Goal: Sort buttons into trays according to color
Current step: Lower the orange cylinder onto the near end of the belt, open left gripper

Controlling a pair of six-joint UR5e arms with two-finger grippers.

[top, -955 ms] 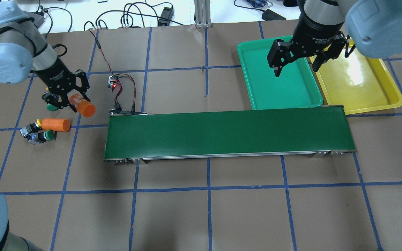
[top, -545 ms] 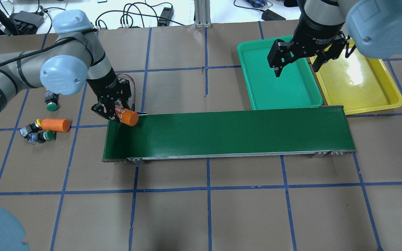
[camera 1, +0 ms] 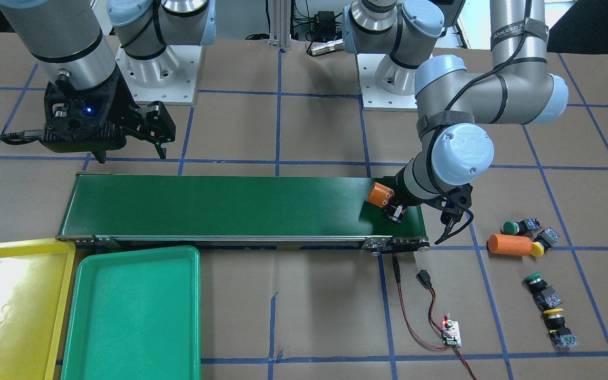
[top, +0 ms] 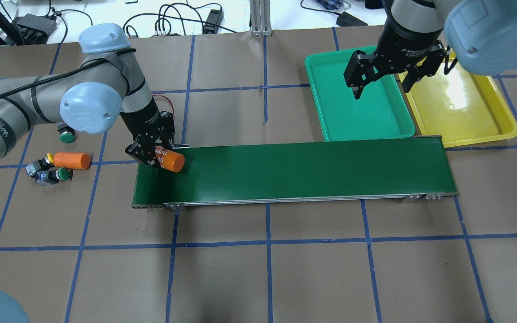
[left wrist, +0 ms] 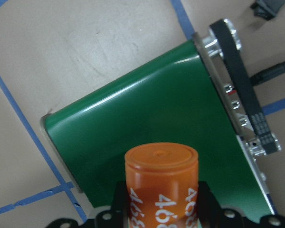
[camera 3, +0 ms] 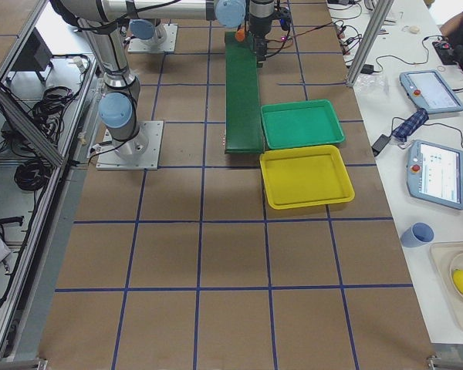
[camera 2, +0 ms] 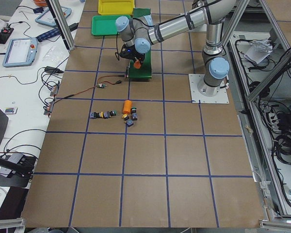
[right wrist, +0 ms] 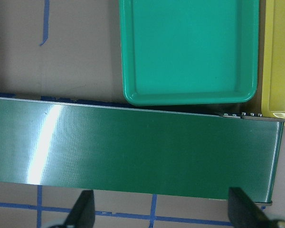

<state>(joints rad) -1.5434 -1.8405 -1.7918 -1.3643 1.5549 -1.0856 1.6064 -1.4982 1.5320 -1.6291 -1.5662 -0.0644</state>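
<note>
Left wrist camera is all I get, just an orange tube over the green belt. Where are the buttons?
Observer: All four buttons lie on the brown table past the belt's end, near another orange cylinder.
Operator: Is anything in the trays yet?
Observer: No, the green tray and the yellow tray are both bare.
Operator: What's the other hand doing?
Observer: The right hand hangs open and holds nothing, up near the belt's far end by the trays.

Trays [top: 361, 117] behind right end of conveyor belt [top: 308, 170]; buttons [top: 52, 176] off its left end
</note>
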